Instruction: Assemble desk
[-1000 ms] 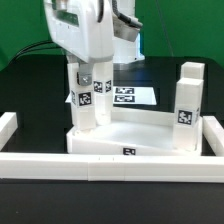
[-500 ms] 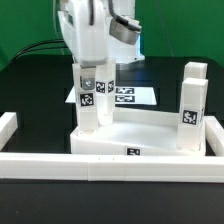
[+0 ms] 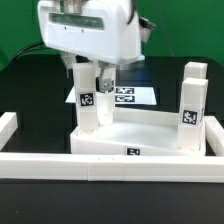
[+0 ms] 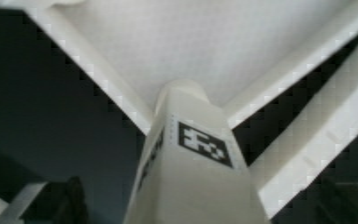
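On the black bench, the white plastic tray-like tabletop (image 3: 140, 137) carries four upright square white legs (image 3: 88, 98) in its corner sockets, the pincer (image 3: 90, 72) spread wide above one leg.

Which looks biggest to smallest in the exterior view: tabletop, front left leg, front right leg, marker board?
1. Tabletop, widest by far.
2. Front left leg and front right leg: alike, so no ranking between them.
3. Marker board: smallest showing, but farther back and partly hidden, so unsure.
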Robot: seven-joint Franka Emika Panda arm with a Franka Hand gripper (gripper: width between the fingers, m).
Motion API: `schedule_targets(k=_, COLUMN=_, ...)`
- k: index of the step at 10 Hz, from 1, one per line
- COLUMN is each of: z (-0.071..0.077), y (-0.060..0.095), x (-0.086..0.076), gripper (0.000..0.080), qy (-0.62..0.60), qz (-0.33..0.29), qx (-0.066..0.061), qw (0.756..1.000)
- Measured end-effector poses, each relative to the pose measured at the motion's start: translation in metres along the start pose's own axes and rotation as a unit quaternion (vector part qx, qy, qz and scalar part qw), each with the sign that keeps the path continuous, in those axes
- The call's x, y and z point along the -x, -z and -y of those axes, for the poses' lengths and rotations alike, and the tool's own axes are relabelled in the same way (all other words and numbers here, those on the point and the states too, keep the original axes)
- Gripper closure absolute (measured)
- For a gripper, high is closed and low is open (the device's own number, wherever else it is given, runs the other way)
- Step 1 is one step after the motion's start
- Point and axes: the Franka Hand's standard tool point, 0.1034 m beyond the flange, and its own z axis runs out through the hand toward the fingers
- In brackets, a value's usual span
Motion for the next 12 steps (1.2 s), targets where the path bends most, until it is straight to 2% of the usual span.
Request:
schedule_targets(k=3, z=0.0004, y=-0.0002, x=0.0004, gripper=0.0151, qy=0.163, qz=0.0, qx=0.001, qw=0.987)
schedule_targets(k=6, z=-0.0003, y=-0.0002, x=0.0001, gripper=0.0151, qy=0.29, qz=0.001, qx=0.005, qw=0.957)
schedule_targets(k=7, z=-0.0012, y=-0.0002, x=-0.001, gripper=0.0151, qy=0.341, qz=0.0, qx=0.007, qw=0.94)
schedule_targets(k=10, z=-0.0038, y=-0.0004, x=-0.003, gripper=0.0151, qy=0.416, qz=-0.001, qx=0.011, qw=0.909)
schedule_targets(k=12, z=-0.0043, y=-0.0004, x=-0.0034, gripper=0.0396, qy=0.414, qz=-0.001, qx=0.011, qw=0.91)
